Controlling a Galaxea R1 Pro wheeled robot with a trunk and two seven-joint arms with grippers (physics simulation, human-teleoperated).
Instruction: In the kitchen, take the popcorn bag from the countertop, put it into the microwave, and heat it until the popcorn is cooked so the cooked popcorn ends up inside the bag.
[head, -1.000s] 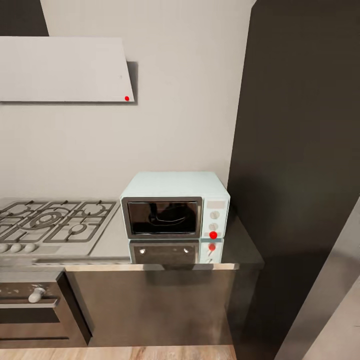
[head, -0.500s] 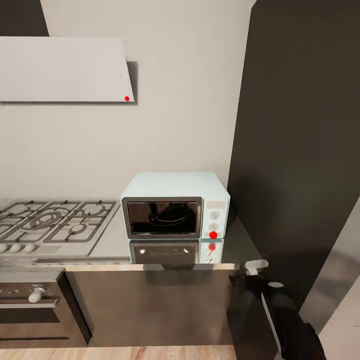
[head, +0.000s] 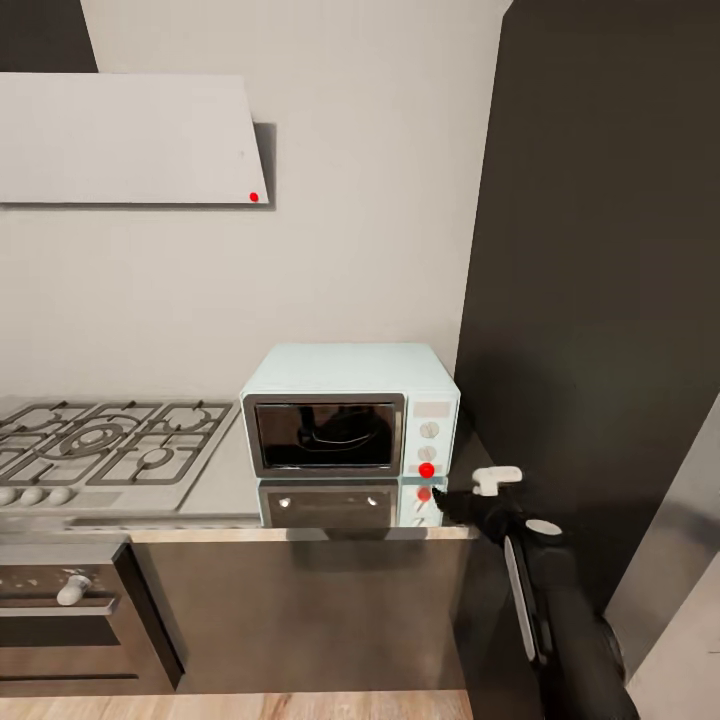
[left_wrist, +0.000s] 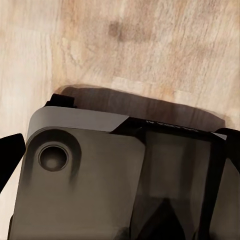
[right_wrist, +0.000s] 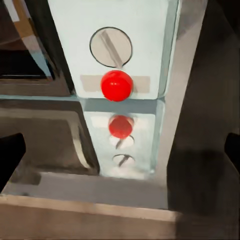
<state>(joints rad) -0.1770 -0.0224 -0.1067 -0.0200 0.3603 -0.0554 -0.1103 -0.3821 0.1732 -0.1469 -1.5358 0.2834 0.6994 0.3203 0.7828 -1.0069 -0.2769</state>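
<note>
A pale mint-blue microwave (head: 350, 408) sits at the centre of the head view on a glossy grey worktop (head: 215, 480), its dark glass door closed. A steel gas hob (head: 95, 440) lies at the left, and a flat white hood (head: 125, 138) hangs at the upper left. The right gripper (head: 462, 497) reaches in from the lower right, just beside the microwave's lower right corner and close to a red button (head: 427, 469) under two round knobs.

In the right wrist view the red button (right_wrist: 116, 85) and its reflection in the worktop sit dead ahead; the fingers (right_wrist: 10, 155) show as dark tips at the frame's two side edges, spread wide and holding nothing.

The step in hand looks like pressing the button, either to open the door or to start heating. The next move calls for a straight, gentle push onto it.

The popcorn bag cannot be made out: the glass shows only a dark, unclear shape. The left wrist view shows wooden floor and part of the robot's body; whether the left fingers are open cannot be told.
</note>
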